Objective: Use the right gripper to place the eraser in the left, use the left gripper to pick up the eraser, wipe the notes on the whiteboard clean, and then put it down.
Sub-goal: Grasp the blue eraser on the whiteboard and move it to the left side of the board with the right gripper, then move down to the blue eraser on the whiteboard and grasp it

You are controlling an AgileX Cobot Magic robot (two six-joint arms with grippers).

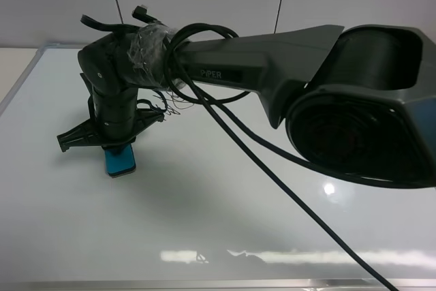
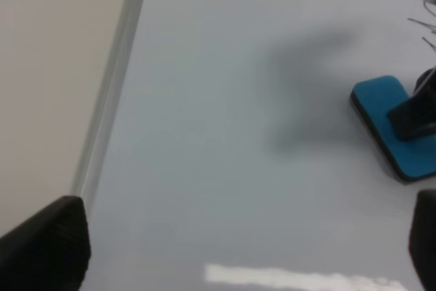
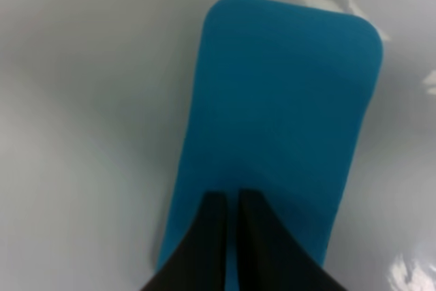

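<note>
right tool [image 3: 231, 195] pressed together, tips atop blue eraser [image 3: 286, 100] on whiteboard [image 1: 238, 202] — left tool [image 2: 235, 250] spread, clear of it

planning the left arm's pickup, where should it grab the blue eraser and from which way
Pinch it across the short width, on the two long edges, coming straight down from above. The eraser is a rounded rectangle lying flat on the whiteboard, so only its side edges offer a hold.

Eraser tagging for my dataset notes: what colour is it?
The eraser is bright blue, shown best in the right wrist view.
</note>
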